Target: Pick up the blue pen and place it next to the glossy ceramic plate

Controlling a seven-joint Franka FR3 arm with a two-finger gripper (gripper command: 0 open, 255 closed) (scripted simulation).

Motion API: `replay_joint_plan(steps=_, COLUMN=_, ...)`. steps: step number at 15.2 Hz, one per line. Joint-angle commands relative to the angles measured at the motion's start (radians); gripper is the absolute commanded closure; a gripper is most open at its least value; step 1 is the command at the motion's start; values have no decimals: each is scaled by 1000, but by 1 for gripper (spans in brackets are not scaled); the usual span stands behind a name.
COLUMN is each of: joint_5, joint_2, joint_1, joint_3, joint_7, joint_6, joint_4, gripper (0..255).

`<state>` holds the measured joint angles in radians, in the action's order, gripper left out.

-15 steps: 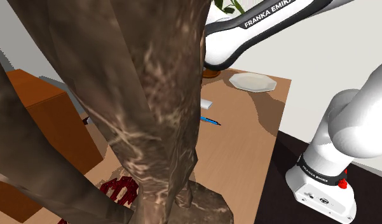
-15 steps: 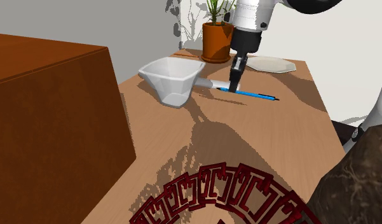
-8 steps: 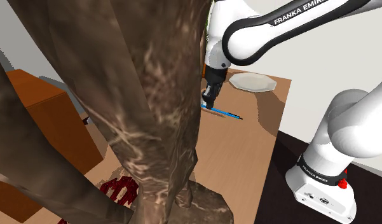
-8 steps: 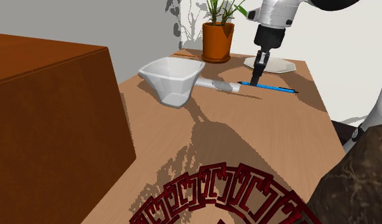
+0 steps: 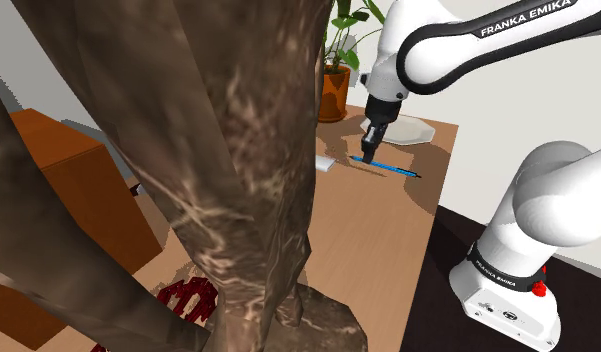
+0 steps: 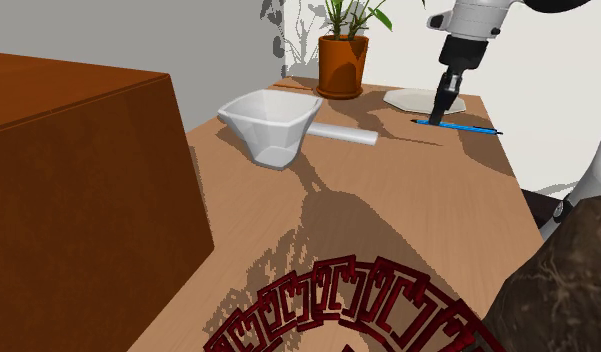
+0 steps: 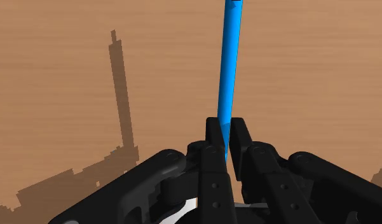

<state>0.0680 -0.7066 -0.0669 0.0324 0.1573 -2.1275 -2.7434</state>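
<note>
My black gripper [image 5: 367,157] [image 6: 436,120] [image 7: 226,130] is shut on one end of the blue pen [image 5: 393,168] [image 6: 468,127] [image 7: 229,70]. The pen sticks out level from the fingers, lifted a little above the wooden table [image 6: 388,200]. Just behind the gripper lies the pale plate [image 5: 413,130] [image 6: 420,99], near the table's far corner. In the second exterior view the pen hangs just in front of the plate's near edge. Beneath the pen in the wrist view there is bare wood.
A white angular cup with a long handle [image 6: 273,122] lies to the second exterior view's left of the pen. A potted plant [image 6: 342,55] stands behind it. A brown cabinet [image 6: 78,180] flanks the table. A large brown trunk-like form [image 5: 218,170] blocks much of the shoulder view.
The gripper has carried the blue pen away from the white cup and towards the plate at the table's far corner. The pen has stayed clasped throughout.
</note>
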Motion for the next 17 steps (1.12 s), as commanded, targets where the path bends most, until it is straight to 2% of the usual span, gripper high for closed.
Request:
replay_joint_plan(steps=1, joint_5=-25, joint_2=-46, joint_1=27, joint_3=-41, joint_7=47, joint_6=20, joint_4=-29, gripper=255)
replay_joint_plan(steps=8, joint_5=-142, joint_2=-190, joint_1=152, joint_3=-196, joint_7=223, joint_6=101, joint_4=-97, gripper=255)
replay_joint_plan(steps=12, joint_5=-219, joint_2=-232, joint_1=233, joint_3=-292, joint_7=333, joint_6=137, joint_4=-104, gripper=255)
replay_joint_plan(steps=13, joint_5=-252, joint_2=-239, joint_1=267, joint_3=-335, joint_7=381, joint_6=149, joint_4=-100, gripper=255)
replay_joint_plan(steps=17, joint_5=-265, joint_2=-221, joint_1=273, joint_3=-349, joint_7=384, joint_6=87, joint_4=-146, gripper=255)
